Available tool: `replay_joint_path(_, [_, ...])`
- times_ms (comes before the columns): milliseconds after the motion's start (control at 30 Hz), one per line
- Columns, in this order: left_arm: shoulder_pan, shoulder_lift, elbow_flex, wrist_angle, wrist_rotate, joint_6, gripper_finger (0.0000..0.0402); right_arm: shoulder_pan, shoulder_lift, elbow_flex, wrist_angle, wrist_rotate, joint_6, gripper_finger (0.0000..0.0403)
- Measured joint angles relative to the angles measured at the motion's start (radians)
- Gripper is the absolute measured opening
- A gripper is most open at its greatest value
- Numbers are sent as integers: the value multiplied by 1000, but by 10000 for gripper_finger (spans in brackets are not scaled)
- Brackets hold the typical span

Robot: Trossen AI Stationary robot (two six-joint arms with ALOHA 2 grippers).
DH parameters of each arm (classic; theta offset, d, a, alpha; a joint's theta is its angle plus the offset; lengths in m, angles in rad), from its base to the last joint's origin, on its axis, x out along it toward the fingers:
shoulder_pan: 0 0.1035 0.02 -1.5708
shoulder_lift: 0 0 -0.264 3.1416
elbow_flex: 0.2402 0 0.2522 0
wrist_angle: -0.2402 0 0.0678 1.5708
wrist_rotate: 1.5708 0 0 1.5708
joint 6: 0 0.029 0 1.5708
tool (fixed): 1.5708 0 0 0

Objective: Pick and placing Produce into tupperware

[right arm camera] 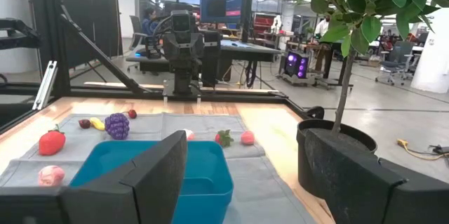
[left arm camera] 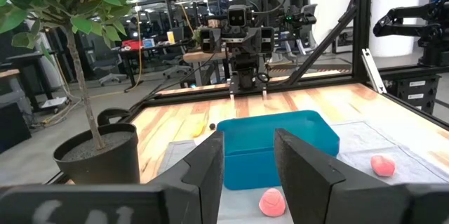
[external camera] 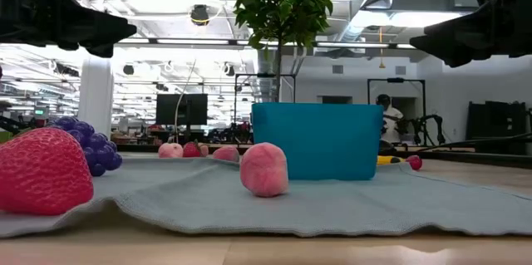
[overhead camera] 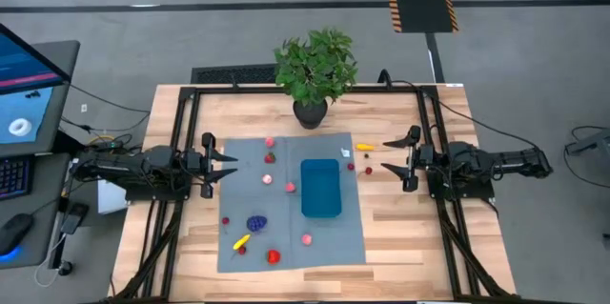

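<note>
The blue tupperware [overhead camera: 321, 188] stands on a grey-blue mat, its inside showing nothing in the high view. Tiny produce lies scattered on the mat: purple grapes [overhead camera: 256, 222], a yellow piece [overhead camera: 241, 242], a red strawberry [overhead camera: 274, 256], pink pieces [overhead camera: 306, 239] [overhead camera: 290, 187], and a yellow piece [overhead camera: 365, 147] on the wood to the right. My left gripper [overhead camera: 227, 166] hangs open above the mat's left edge. My right gripper [overhead camera: 398, 153] hangs open, right of the tupperware. In the low view, a pink piece [external camera: 264, 169] lies in front of the tupperware [external camera: 316, 140].
A potted plant [overhead camera: 315, 70] stands at the table's far edge, behind the mat. Black frame rails [overhead camera: 181, 142] run along both sides of the table. A monitor and keyboard sit off the table's left side. Bare wood [overhead camera: 410, 237] lies right of the mat.
</note>
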Motion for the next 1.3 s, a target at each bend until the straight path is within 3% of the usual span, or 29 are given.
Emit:
replay_joint_path(733, [0, 0, 0, 0, 0, 0, 119, 0, 0, 0, 0, 1, -1, 315])
replay_joint_path(833, [0, 0, 0, 0, 0, 0, 119, -5, 0, 0, 5, 21, -60, 315])
replay_joint_path(1000, [0, 0, 0, 0, 0, 0, 119, -6, 0, 0, 8, 23, 79, 315])
replay_joint_path(1200, [0, 0, 0, 0, 0, 0, 119, -7, 0, -1, 47, 28, 361, 315])
replay_joint_path(1300, [0, 0, 0, 0, 0, 0, 119, -10, 0, -1, 91, 58, 402, 315])
